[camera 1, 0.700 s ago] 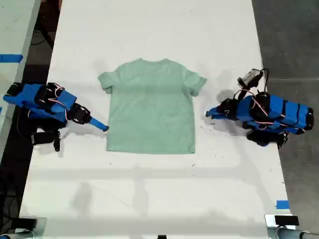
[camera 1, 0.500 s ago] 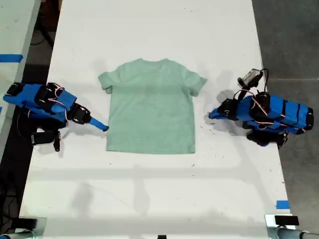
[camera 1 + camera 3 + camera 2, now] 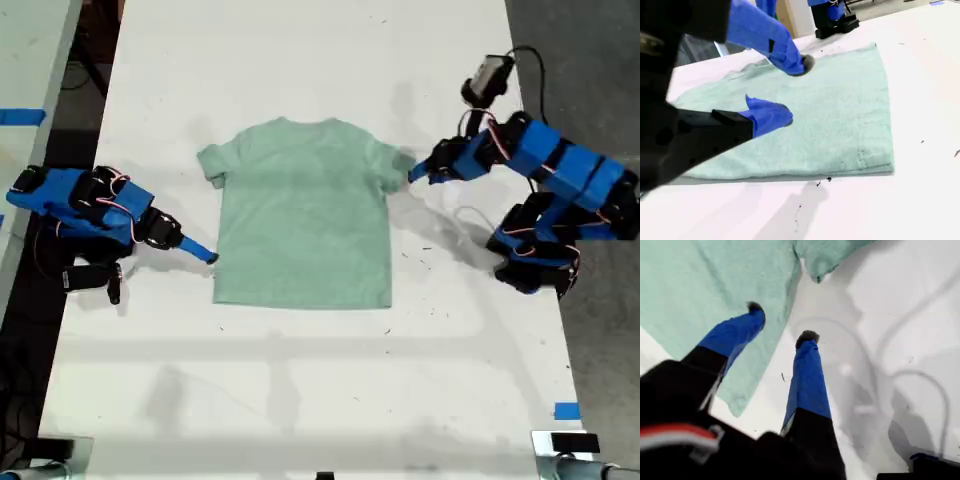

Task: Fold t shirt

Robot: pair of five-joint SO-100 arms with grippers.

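Having swung my first end effector [image 3: 412,174] up to the sleeve, on the exterior view's right, of the small pale mint-green cloth t-shirt [image 3: 300,215] lying flat mid-tabletop [image 3: 300,400]; jaws apart, empty. Keeping my second end effector [image 3: 207,256] unmoved, parted, at the opposite side edge. Probably lining up a first sleeve pinch.

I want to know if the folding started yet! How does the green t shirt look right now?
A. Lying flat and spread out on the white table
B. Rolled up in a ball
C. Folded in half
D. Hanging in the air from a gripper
A. In the exterior view the t shirt lies spread flat on the table, both sleeves out, with no fold in it.
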